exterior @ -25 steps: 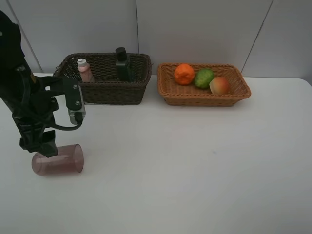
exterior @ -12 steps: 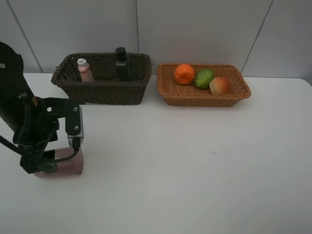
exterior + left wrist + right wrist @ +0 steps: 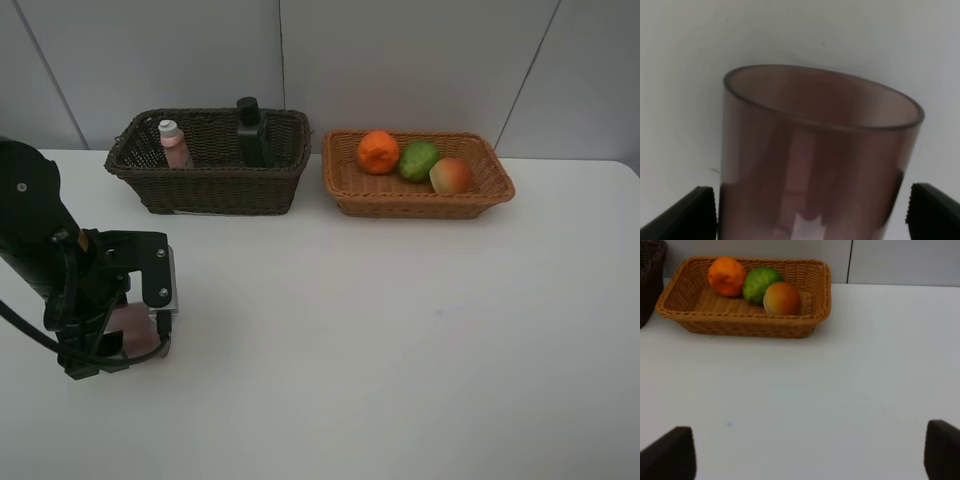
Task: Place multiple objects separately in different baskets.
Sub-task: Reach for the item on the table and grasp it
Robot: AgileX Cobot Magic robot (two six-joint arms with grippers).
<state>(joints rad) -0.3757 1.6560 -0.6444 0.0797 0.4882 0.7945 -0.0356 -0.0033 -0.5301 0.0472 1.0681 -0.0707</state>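
Note:
The translucent mauve cup (image 3: 815,150) lies on its side on the white table, and in the high view this cup (image 3: 138,330) is mostly hidden under my left arm. My left gripper (image 3: 812,215) is open, with one finger on each side of the cup's body. The dark brown basket (image 3: 215,185) holds the pink white-capped bottle (image 3: 175,144) and the dark grey pump bottle (image 3: 251,131). In the light tan basket (image 3: 420,205) lie the orange (image 3: 378,152), the green fruit (image 3: 419,160) and the red-orange fruit (image 3: 451,176). My right gripper (image 3: 805,455) is open over bare table, out of the high view.
Both baskets stand side by side along the back of the table, near the grey wall panels. The right wrist view shows the tan basket (image 3: 805,325) some way ahead of the right fingers.
My left arm has come down and toward the table's front over the cup, which now sits between the open fingers and is mostly covered in the high view.

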